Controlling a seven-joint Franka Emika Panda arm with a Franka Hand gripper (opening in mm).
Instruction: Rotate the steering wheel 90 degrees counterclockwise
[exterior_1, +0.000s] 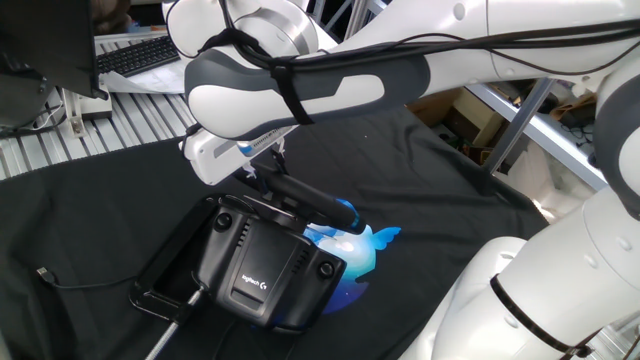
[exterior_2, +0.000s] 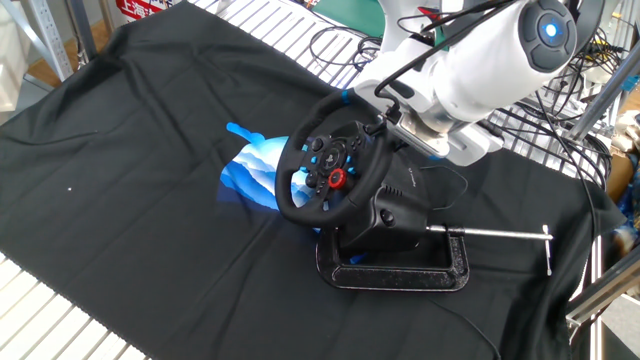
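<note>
The steering wheel (exterior_2: 333, 165) stands mid-table on the black cloth (exterior_2: 120, 150), its base (exterior_1: 262, 262) clamped down. The gripper (exterior_2: 385, 118) sits at the rim's upper right edge; whether its fingers clasp the rim I cannot tell. A loose hold could slip as the rim turns. Left and near cloth is open; the clamp bar (exterior_2: 495, 233) crowds the right.
</note>
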